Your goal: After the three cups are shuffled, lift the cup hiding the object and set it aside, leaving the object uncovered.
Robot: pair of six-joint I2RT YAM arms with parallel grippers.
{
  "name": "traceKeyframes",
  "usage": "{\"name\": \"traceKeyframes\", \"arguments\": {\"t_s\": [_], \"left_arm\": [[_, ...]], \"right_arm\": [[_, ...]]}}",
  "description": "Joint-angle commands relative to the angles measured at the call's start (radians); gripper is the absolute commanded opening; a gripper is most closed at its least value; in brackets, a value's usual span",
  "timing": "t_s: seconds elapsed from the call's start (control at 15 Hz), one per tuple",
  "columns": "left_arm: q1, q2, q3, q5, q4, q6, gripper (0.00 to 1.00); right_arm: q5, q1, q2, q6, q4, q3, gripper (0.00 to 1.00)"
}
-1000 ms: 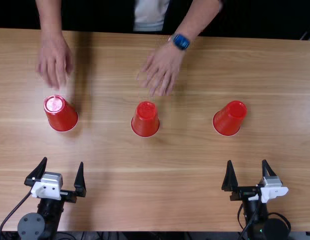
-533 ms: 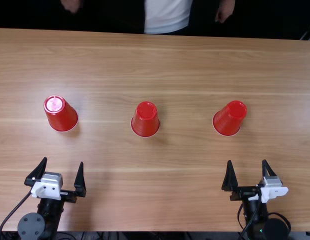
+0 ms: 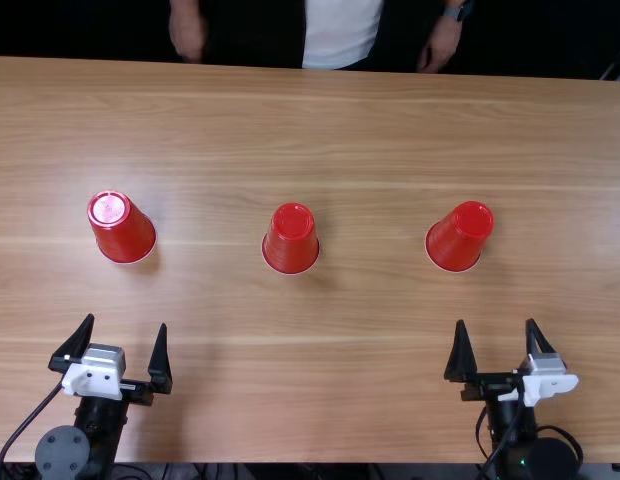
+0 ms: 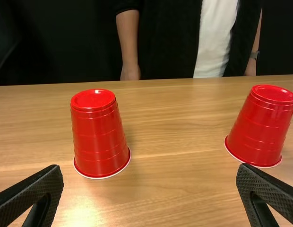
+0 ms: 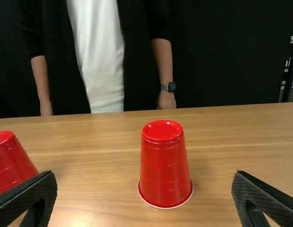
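Light brown wooden table (image 3: pixel 310 130), seen from above, carries three red cups upside down in a row across its middle, well apart from one another. Left cup (image 3: pixel 120 228) stands at 9 o'clock from the table's centre, with the left gripper (image 3: pixel 124 325) at its 6 o'clock, fingers spread wide and holding nothing. Middle cup (image 3: pixel 290 238) sits at the centre, with neither gripper in line below it. Right cup (image 3: pixel 458 236) stands at 3 o'clock, with the right gripper (image 3: pixel 495 324) at roughly its 5 o'clock, likewise spread and empty. Step in hand, as judged: choosing and lifting the correct cup, not yet begun. To do it well, the nearer arm should advance toward 12 o'clock with its fingers wide, straddle the cup wall about mid-height, and close gently, since thin plastic of this kind is likely to buckle. It should then lift straight up until the rim clears whatever sits beneath, and set the cup down on bare wood clear of its neighbours. Hidden: the object lies under one of the three cups, but which one cannot be told, as the walls are opaque and every rim appears to sit flat on the wood. Cut off: the arm bases at the table's near edge.
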Motion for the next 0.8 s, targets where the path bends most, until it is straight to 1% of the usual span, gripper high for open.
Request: {"name": "traceKeyframes", "arguments": {"t_s": [0.0,0.13,0.2,0.27,0.33,0.4,0.47,0.53,0.6,0.73], "left_arm": [[-0.003,-0.011,-0.030,0.009,-0.003,0.004,1.00],[0.001,-0.011,0.096,0.004,-0.040,0.004,1.00],[0.003,0.014,0.157,-0.005,-0.089,0.004,1.00],[0.007,0.069,0.215,-0.007,-0.137,0.004,1.00],[0.009,0.115,0.291,-0.009,-0.174,0.004,1.00],[0.009,0.162,0.372,-0.011,-0.203,0.004,1.00],[0.015,0.236,0.453,-0.013,-0.253,0.004,1.00],[0.027,0.307,0.538,-0.013,-0.332,0.004,1.00],[0.043,0.363,0.614,-0.013,-0.422,0.004,1.00],[0.067,0.488,0.755,-0.015,-0.551,0.004,1.00]], "right_arm": [[0.004,-0.036,-0.025,-0.004,-0.008,0.054,1.00],[0.004,-0.069,-0.025,-0.009,-0.106,0.172,1.00],[0.004,-0.069,-0.025,-0.011,-0.141,0.212,1.00],[0.004,-0.069,-0.022,-0.015,-0.156,0.265,1.00],[0.004,-0.069,0.021,-0.026,-0.172,0.317,1.00],[0.004,-0.070,0.078,-0.066,-0.200,0.363,1.00],[0.005,-0.070,0.130,-0.122,-0.240,0.431,1.00],[0.005,-0.076,0.205,-0.162,-0.308,0.494,1.00],[0.005,-0.096,0.289,-0.173,-0.367,0.557,1.00],[0.002,-0.113,0.389,-0.175,-0.430,0.678,1.00]]}}
